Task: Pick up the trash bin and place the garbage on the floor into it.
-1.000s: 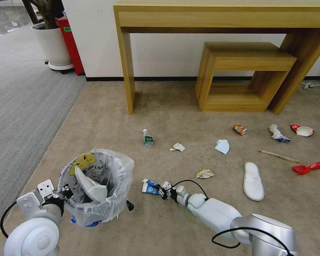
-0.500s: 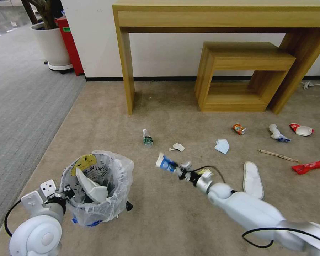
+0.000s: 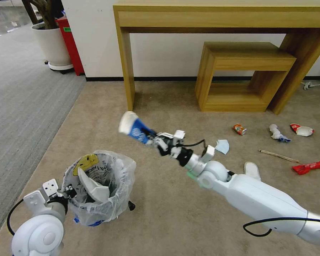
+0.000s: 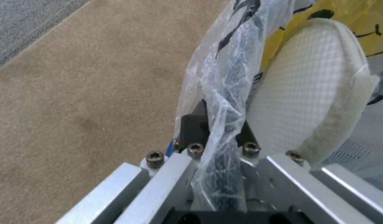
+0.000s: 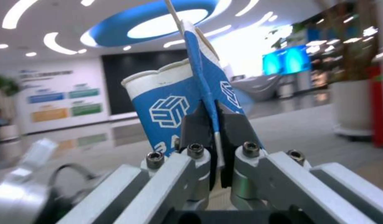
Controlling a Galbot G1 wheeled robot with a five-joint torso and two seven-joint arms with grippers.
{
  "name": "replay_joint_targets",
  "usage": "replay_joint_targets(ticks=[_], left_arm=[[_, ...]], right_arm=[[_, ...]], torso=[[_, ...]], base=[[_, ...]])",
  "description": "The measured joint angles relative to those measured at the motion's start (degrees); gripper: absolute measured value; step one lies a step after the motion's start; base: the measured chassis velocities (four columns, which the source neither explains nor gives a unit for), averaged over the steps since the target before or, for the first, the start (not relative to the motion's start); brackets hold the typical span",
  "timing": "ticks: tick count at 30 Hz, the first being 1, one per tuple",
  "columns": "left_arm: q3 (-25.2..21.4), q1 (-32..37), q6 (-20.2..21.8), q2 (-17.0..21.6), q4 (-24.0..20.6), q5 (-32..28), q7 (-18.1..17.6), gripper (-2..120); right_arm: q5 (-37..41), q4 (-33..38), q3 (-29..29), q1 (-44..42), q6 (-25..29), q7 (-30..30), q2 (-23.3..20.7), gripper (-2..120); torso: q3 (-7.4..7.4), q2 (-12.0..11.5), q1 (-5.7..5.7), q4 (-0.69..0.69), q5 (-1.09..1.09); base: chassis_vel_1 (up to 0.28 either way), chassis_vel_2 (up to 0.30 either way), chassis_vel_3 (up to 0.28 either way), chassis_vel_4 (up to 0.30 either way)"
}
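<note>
Lifted off the carpet since a second ago, the blue-white carton (image 3: 134, 128) sits clamped in the right gripper (image 3: 153, 139), raised beyond the trash bin (image 3: 99, 188), whose rim the left gripper (image 4: 218, 130) pinches

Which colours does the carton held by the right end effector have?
Blue with white logo and rim; the carton shows best in the right wrist view.

Both pincers (image 3: 68, 192) (image 3: 151, 138) clamped, right raised
</note>
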Motion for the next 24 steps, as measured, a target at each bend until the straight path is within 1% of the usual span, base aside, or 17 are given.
replay_joint_targets(ticks=[2,3,6,8,10,11,14,15,18,20,22,23,24], left_arm=[[0.02,0.03,0.05,-0.08,-0.33,-0.05,-0.06,1],[0.02,0.03,0.05,-0.08,-0.33,-0.05,-0.06,1],[0.01,0.21,0.09,-0.26,-0.79,-0.06,-0.11,1],[0.00,0.24,0.09,-0.29,-0.90,-0.06,-0.11,1],[-0.08,0.30,0.10,-0.39,-1.28,-0.09,-0.11,1],[-0.08,0.30,0.10,-0.39,-1.28,-0.09,-0.11,1],[-0.30,0.31,0.10,-0.39,-1.59,-0.23,-0.13,1],[-0.30,0.31,0.10,-0.39,-1.59,-0.23,-0.13,1],[-0.51,0.38,0.10,-0.38,-1.70,-0.35,-0.13,1],[-0.56,0.37,0.10,-0.38,-1.72,-0.37,-0.13,1],[-0.65,0.36,0.10,-0.38,-1.79,-0.46,-0.13,1],[-0.70,0.36,0.09,-0.37,-1.80,-0.51,-0.13,1],[-0.70,0.36,0.09,-0.37,-1.80,-0.51,-0.13,1]], right_arm=[[0.05,-0.18,-4.46,2.21,0.00,0.06,1.14,1],[0.05,-0.18,-4.46,2.21,0.00,0.06,1.14,1],[-0.48,-2.27,-10.27,5.11,0.20,0.76,3.28,1],[-0.52,-2.75,-11.28,5.64,0.16,1.20,3.81,1],[-0.52,-4.88,-14.44,7.18,-0.16,2.95,5.87,1],[-0.52,-4.88,-14.44,7.18,-0.16,2.95,5.87,1],[-1.47,-8.20,-17.12,8.24,-0.35,4.55,8.71,1],[-1.47,-8.20,-17.12,8.24,-0.35,4.55,8.71,1],[-2.72,-10.60,-18.33,8.56,-0.72,5.85,11.27,1],[-3.10,-11.04,-18.54,8.56,-0.94,5.99,11.91,2],[-3.59,-11.42,-18.73,8.51,-1.36,6.53,12.58,6],[-3.80,-11.50,-18.79,8.39,-1.65,6.74,12.67,10],[-3.80,-11.50,-18.79,8.39,-1.65,6.74,12.67,10]], torso=[[0.00,0.00,0.00,0.01,0.00],[0.00,0.00,0.00,0.01,0.00],[0.00,0.00,0.00,0.00,0.00],[0.00,0.00,0.00,0.00,0.00],[0.00,0.00,0.00,0.00,0.00],[0.00,0.00,0.00,0.00,0.00],[0.00,0.00,0.00,0.00,0.00],[0.00,0.00,0.00,0.00,0.00],[0.00,0.00,0.00,0.01,0.00],[0.00,0.00,0.00,0.01,0.00],[0.00,0.00,0.00,0.01,0.00],[0.00,0.00,0.00,0.01,0.00],[0.00,0.00,0.00,0.01,0.00]], base=[[0.000,0.000,0.000,0.000],[0.000,0.000,0.000,0.000],[0.000,0.000,0.000,0.000],[0.000,0.000,0.000,0.000],[0.000,0.000,0.000,0.000],[0.000,0.000,0.000,0.000],[0.000,0.000,0.000,0.000],[0.000,0.000,0.000,0.000],[0.000,0.000,0.000,0.000],[0.000,0.000,0.000,0.000],[0.000,0.000,0.000,0.000],[0.000,0.000,0.000,0.000],[0.000,0.000,0.000,0.000]])
